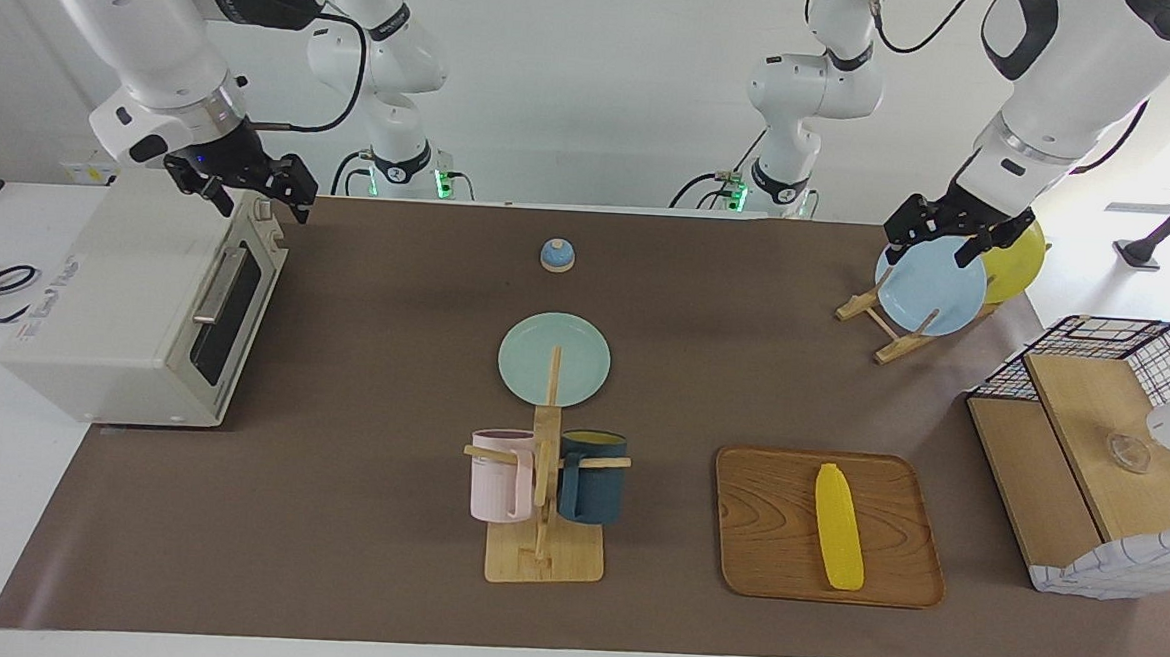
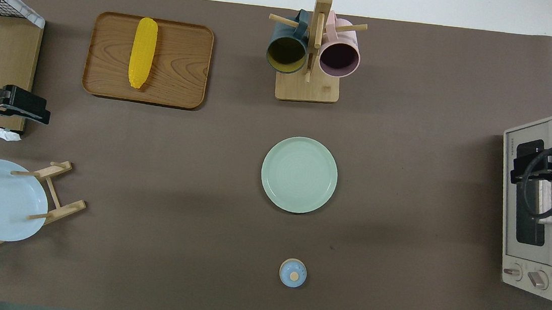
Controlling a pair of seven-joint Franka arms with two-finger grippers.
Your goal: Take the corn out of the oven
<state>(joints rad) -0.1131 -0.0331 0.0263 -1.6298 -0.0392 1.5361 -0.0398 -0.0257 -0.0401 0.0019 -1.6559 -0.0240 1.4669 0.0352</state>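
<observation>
Right gripper (image 1: 260,194) open, empty, over the oven (image 1: 136,305) top edge, door shut. Left gripper (image 1: 935,239) open, empty, high up near the wooden shelf. Ribbed yellow corn (image 1: 839,525) lies on wooden tray (image 1: 774,539), open table around.

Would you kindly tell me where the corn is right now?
The corn lies on the wooden tray, toward the left arm's end of the table, beside the mug rack.

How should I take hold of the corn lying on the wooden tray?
Grip the corn across its thick middle, coming straight down from above. It lies flat on the wooden tray with bare tray along both long sides, so the fingers should straddle its narrow width rather than its tapered ends.
</observation>
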